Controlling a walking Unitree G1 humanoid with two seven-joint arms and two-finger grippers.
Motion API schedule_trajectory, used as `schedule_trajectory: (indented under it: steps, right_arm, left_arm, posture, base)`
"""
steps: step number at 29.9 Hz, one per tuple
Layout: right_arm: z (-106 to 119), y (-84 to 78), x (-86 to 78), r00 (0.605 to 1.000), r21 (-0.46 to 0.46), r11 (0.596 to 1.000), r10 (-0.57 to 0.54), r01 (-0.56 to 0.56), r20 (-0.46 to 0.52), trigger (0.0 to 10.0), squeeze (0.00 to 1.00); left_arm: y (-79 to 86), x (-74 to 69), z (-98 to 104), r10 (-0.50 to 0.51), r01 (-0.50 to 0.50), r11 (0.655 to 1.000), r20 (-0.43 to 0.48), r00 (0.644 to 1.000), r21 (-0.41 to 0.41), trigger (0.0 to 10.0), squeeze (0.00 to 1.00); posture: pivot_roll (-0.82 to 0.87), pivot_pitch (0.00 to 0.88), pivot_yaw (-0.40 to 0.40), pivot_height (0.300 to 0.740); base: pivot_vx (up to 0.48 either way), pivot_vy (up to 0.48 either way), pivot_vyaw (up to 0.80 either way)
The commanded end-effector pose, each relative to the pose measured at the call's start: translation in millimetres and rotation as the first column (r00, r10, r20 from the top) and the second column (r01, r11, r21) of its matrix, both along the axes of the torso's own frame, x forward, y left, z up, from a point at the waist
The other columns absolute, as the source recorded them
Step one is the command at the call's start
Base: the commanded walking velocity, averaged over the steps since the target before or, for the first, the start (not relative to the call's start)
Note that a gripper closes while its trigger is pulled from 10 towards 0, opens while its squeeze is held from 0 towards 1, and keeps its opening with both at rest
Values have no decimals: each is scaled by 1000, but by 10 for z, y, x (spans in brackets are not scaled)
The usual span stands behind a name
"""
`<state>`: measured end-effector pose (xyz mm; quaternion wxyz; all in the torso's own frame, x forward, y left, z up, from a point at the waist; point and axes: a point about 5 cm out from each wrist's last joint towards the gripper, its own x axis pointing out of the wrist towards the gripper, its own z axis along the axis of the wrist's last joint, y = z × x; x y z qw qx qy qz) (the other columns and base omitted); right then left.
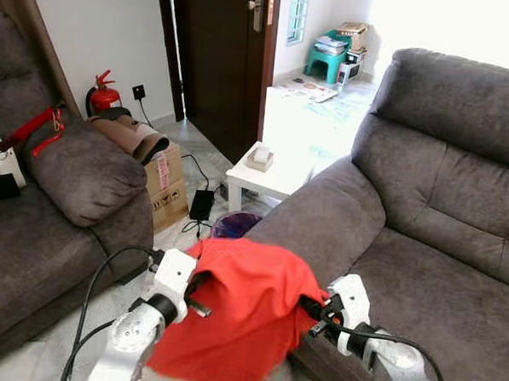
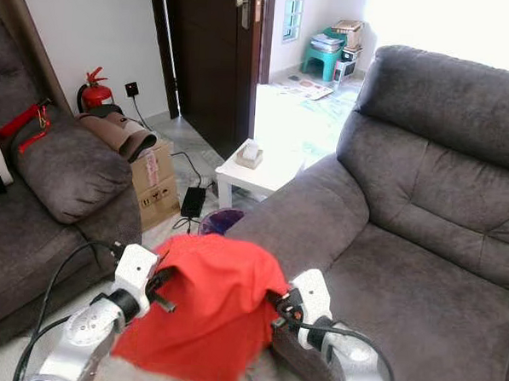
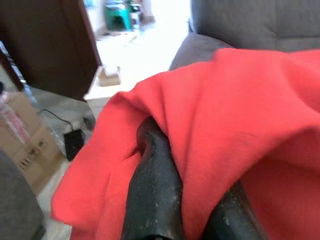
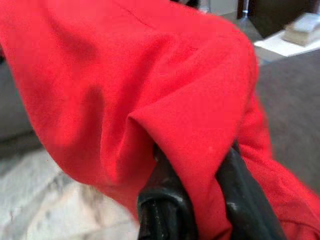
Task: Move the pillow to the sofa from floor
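A red pillow [image 1: 235, 313] hangs off the floor between my two arms, close in front of me and beside the armrest of the grey sofa [image 1: 439, 251]. My left gripper [image 1: 200, 292] grips the pillow's left side; its black fingers [image 3: 155, 190] pinch a fold of red fabric. On the pillow's right side, my right gripper [image 1: 310, 311] is shut on another fold, its fingers [image 4: 170, 200] sunk in the cloth. The pillow sags below both grips.
A second grey sofa [image 1: 58, 197] with a red strap stands at the left. Behind the pillow are a cardboard box [image 1: 165, 186], a power adapter [image 1: 202, 205] with cables, and a small white table [image 1: 268, 170]. A fire extinguisher [image 1: 103, 95] stands by the wall, next to a dark door [image 1: 219, 61].
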<state>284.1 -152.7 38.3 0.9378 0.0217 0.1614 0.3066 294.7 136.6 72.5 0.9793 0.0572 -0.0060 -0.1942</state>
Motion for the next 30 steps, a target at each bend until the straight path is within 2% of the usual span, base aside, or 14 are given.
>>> schedule_trajectory:
  steps: [1, 5, 7, 10, 16, 21, 22, 30]
  right_arm:
    - [191, 99, 67, 995, 37, 999, -35, 32, 94, 10000, 0]
    - [195, 121, 73, 987, 62, 990, -130, 124, 99, 10000, 0]
    - [191, 77, 109, 972, 66, 974, -220, 215, 78, 10000, 0]
    - [178, 19, 132, 953, 92, 951, -300, 295, 41, 10000, 0]
    - [176, 19, 131, 950, 69, 949, -310, 306, 46, 10000, 0]
    - [168, -38, 153, 935, 47, 936, -352, 350, 44, 10000, 0]
    - [172, -58, 161, 929, 51, 929, -368, 366, 44, 10000, 0]
    - [167, -90, 178, 918, 26, 919, -394, 394, 50, 10000, 0]
  left_arm:
    - [-94, -10, 23, -8, 8, 999, 9, 1000, 44, 10000, 0]
    - [-66, -38, 15, 24, -24, 998, -2, 1000, 66, 10000, 0]
    - [-26, -54, 43, 41, -42, 996, 11, 999, 83, 10000, 0]
    - [29, -50, 70, 65, -66, 994, 18, 998, 88, 10000, 0]
    - [132, -37, 101, 115, -117, 985, 28, 993, 123, 10000, 0]
    - [173, -10, 118, 143, -151, 970, 57, 988, 189, 10000, 0]
    - [190, 1, 125, 167, -176, 967, 61, 984, 185, 10000, 0]
    - [193, 13, 119, 152, -159, 971, 52, 987, 179, 10000, 0]
  posture:
    - [91, 0, -1, 740]
    - [91, 0, 3, 740]
    - [100, 0, 0, 740]
    - [104, 0, 0, 740]
    - [107, 0, 3, 740]
    - [106, 0, 6, 740]
    - [106, 0, 5, 740]
    - [103, 0, 3, 740]
  base:
    - [0, 0, 0]
    - [0, 0, 0]
    - [0, 0, -228]
    - [0, 0, -773]
    - [0, 0, -759]
    - [0, 0, -763]
    - [0, -300, -769]
    - [0, -109, -769]
